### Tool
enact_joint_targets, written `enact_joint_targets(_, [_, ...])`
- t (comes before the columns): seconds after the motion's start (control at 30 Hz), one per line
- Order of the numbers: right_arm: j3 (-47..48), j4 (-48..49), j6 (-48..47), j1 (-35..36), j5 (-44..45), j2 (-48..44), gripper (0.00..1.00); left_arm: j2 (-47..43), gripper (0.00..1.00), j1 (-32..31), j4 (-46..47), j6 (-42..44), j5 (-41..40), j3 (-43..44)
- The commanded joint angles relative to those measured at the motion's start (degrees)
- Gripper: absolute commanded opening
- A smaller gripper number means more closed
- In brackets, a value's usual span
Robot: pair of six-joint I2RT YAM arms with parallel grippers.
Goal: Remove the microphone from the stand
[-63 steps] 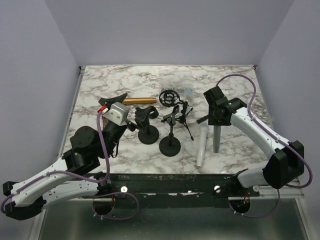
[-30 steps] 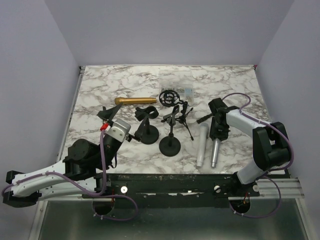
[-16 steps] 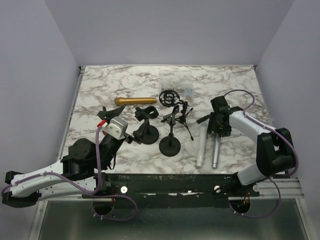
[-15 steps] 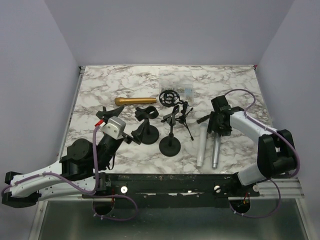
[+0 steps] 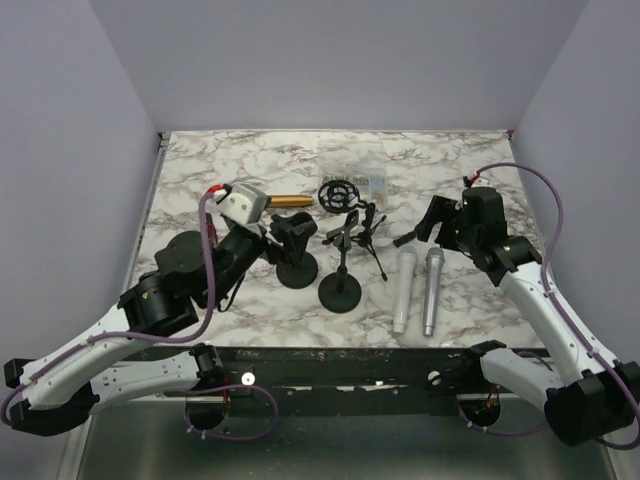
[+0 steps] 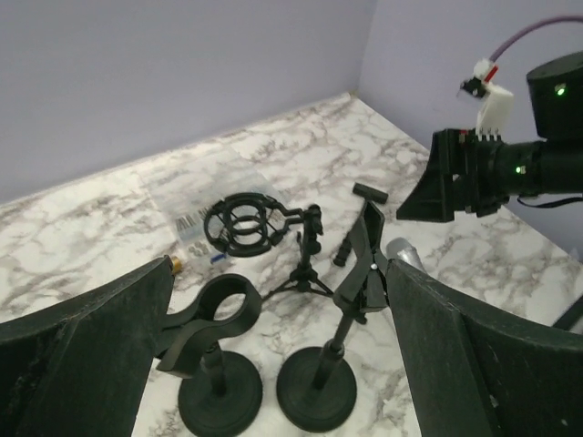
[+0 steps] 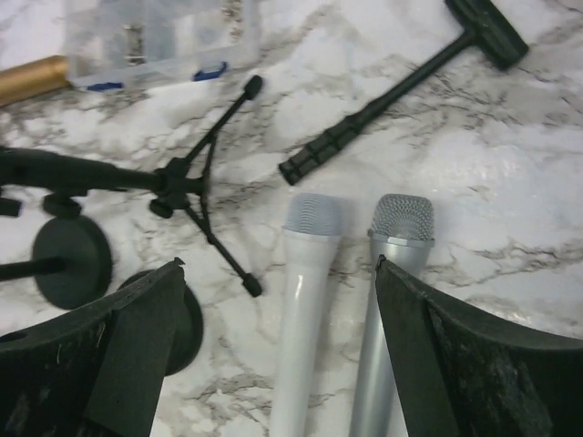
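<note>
Two microphones lie side by side on the marble table, a white one (image 5: 402, 290) (image 7: 305, 309) and a silver one (image 5: 431, 290) (image 7: 387, 291). A gold microphone (image 5: 292, 201) lies at the back, partly hidden by my left arm. Two black round-base stands are empty: one with a ring clip (image 5: 296, 255) (image 6: 214, 360) and one with a clamp clip (image 5: 341, 285) (image 6: 339, 360). My left gripper (image 5: 268, 243) (image 6: 282, 364) is open just left of the ring-clip stand. My right gripper (image 5: 440, 222) (image 7: 282, 364) is open and empty above the two microphones' heads.
A small black tripod (image 5: 372, 235) (image 7: 196, 200), a shock mount (image 5: 337, 193) (image 6: 241, 223), a clear plastic box (image 5: 372, 183) (image 7: 159, 41) and a black handled bar (image 5: 405, 240) (image 7: 392, 100) lie behind the stands and microphones. The table's front edge runs just below the microphones' tails.
My right gripper laid the silver microphone down beside the white one, let go and lifted back. My left gripper only turned a little near the ring-clip stand.
</note>
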Motion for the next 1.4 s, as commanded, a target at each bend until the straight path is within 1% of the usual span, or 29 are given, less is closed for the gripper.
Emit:
enact_joint_targets(0.0, [-2.9,4.7,-0.8,-0.4,-13.3,-3.9,0.87,5.5,0.99,5.9,-8.4,-10.1,15.2,3.4])
enact_joint_targets(0.07, [-2.9,6.1,1.3,-0.3,-20.0,-4.6,0.87,5.3,0.99,7.8,-5.9,-11.8,18.4,2.2])
enact_joint_targets(0.17, [-3.0,10.5,6.8,-0.3,-34.1,-5.0,0.87,4.1,0.98,10.0,-3.9,-12.9,21.3,1.1])
enact_joint_targets(0.27, [-5.1,19.8,16.1,-0.2,-46.7,-6.9,0.87,3.2,0.98,11.3,-5.5,-11.6,21.0,2.2])
enact_joint_targets(0.33, [-6.9,27.4,21.7,0.6,-51.8,-9.3,0.91,2.3,0.98,11.7,-7.0,-9.8,19.7,3.2])
enact_joint_targets(0.37, [-6.6,29.2,22.8,1.4,-52.5,-10.5,0.95,2.1,0.99,11.9,-7.5,-8.1,19.1,3.6])
enact_joint_targets(0.43, [-3.6,28.1,22.5,3.0,-51.7,-10.9,0.99,1.5,0.98,12.0,-7.8,-4.2,17.9,4.3])
enact_joint_targets(0.5, [0.5,24.7,21.2,4.3,-51.4,-8.8,1.0,1.5,0.98,12.2,-7.9,0.5,16.0,5.1])
enact_joint_targets(0.6, [4.1,23.1,20.7,7.1,-51.4,-4.8,1.0,2.6,0.98,12.5,-7.3,7.7,11.4,6.3])
enact_joint_targets(0.67, [4.8,23.1,20.8,10.2,-48.8,-2.9,1.0,3.0,0.99,12.7,-5.7,11.7,8.9,5.7])
enact_joint_targets(0.77, [5.5,22.9,20.3,15.2,-43.3,-0.8,1.0,2.3,0.99,13.2,-1.5,15.4,7.6,1.7])
enact_joint_targets(0.83, [5.6,23.9,20.7,17.7,-39.8,-0.5,1.0,1.2,0.99,13.8,1.2,16.3,8.5,-1.9])
enact_joint_targets(0.97, [6.0,24.8,21.8,18.2,-38.2,1.0,0.99,-1.3,0.99,15.3,4.1,15.1,10.4,-7.3])
enact_joint_targets(1.07, [7.2,23.3,21.6,18.2,-37.2,2.8,0.93,-2.9,0.99,15.8,3.7,14.7,10.7,-8.3])
enact_joint_targets(1.2, [7.4,22.9,21.8,18.3,-33.9,2.8,0.9,-5.1,0.99,15.9,5.3,15.6,9.1,-10.2])
enact_joint_targets(1.37, [5.8,25.4,23.5,18.2,-33.3,3.4,0.82,-6.5,0.98,15.9,6.4,15.9,9.2,-11.3])
